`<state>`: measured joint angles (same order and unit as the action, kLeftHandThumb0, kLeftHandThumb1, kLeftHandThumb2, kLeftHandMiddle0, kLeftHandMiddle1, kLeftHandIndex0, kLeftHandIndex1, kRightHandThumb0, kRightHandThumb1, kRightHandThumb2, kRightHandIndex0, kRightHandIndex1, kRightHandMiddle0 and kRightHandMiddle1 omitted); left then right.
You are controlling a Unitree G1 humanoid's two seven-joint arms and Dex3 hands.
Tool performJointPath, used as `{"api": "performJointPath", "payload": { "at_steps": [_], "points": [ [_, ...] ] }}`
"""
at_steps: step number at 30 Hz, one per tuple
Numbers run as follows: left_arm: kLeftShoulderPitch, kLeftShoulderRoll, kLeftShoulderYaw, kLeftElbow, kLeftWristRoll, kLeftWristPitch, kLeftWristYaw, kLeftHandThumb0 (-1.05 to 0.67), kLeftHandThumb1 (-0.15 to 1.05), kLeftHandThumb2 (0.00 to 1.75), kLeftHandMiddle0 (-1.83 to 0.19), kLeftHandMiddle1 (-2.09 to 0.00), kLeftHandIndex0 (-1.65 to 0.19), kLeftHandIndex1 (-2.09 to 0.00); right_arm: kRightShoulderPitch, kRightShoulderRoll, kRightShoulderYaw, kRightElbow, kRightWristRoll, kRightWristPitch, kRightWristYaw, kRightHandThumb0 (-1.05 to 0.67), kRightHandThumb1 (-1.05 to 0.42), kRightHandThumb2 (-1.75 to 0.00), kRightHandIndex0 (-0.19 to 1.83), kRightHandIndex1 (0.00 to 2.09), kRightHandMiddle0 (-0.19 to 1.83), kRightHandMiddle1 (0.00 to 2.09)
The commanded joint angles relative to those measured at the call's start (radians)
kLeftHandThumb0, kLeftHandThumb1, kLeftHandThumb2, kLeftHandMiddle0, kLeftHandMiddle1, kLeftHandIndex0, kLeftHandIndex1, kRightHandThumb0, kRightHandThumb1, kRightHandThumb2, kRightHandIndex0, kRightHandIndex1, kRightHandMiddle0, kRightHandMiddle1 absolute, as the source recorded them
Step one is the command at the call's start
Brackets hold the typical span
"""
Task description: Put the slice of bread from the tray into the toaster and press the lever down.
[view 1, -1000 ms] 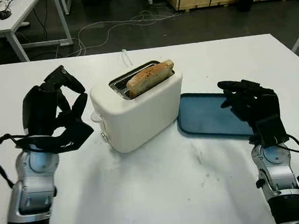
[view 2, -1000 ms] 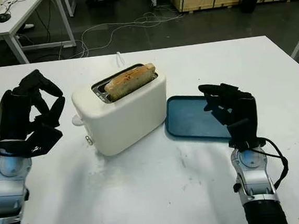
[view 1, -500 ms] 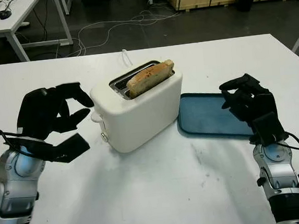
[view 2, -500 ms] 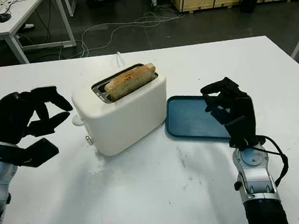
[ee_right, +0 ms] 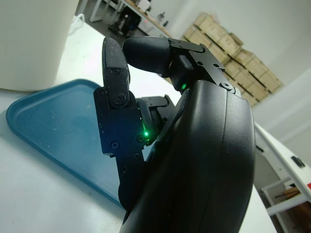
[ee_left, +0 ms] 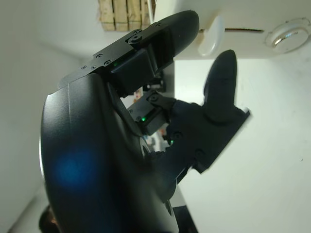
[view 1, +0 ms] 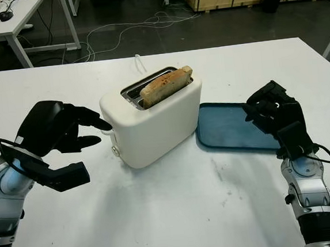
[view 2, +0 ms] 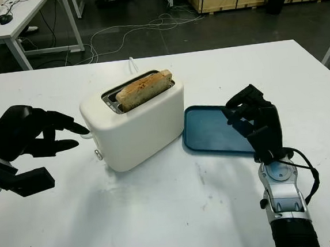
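With the bread already standing in the toaster slot, I bring my empty left hand, fingers extended, beside the lever; pressing down comes next. My right hand, curled and empty, hovers over the tray.

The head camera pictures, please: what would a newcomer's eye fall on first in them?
Probably the white toaster at the middle of the table, with a browned slice of bread standing up out of its slot. Next, the black left hand reaching a fingertip to the lever on the toaster's left end. To the toaster's right lies a bare blue tray, with the right hand curled above its near edge.
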<state>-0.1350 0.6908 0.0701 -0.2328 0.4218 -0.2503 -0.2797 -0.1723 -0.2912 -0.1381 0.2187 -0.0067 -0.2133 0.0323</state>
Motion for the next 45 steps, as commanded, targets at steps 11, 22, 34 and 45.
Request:
{"api": "performJointPath", "payload": {
  "at_steps": [11, 22, 34, 45],
  "points": [
    [-0.029, 0.042, -0.009, -0.003, 0.066, 0.005, -0.041, -0.17, 0.02, 1.26, -1.07, -1.56, -1.14, 0.00, 0.001, 0.007, -0.007, -0.027, 0.011, 0.007, 0.027, -0.34, -0.92, -0.15, 0.69, 1.75, 0.40, 1.75],
    [-0.031, 0.049, -0.020, -0.002, 0.083, 0.001, -0.051, -0.20, 0.07, 1.23, -1.06, -1.55, -1.12, 0.00, 0.005, 0.006, -0.015, -0.030, 0.017, 0.000, 0.038, -0.32, -0.92, -0.15, 0.67, 1.75, 0.41, 1.75],
    [-0.023, 0.049, -0.037, -0.012, 0.112, 0.012, -0.077, -0.20, 0.11, 1.17, -1.06, -1.50, -1.11, 0.00, 0.021, -0.002, -0.023, -0.070, 0.022, 0.006, 0.053, -0.34, -0.92, -0.15, 0.65, 1.75, 0.41, 1.75],
    [-0.013, 0.047, -0.036, -0.016, 0.131, 0.023, -0.072, -0.19, 0.13, 1.12, -1.06, -1.47, -1.12, 0.00, 0.037, -0.005, -0.027, -0.094, 0.015, 0.003, 0.057, -0.33, -0.92, -0.16, 0.65, 1.75, 0.41, 1.75]
  ]
}}
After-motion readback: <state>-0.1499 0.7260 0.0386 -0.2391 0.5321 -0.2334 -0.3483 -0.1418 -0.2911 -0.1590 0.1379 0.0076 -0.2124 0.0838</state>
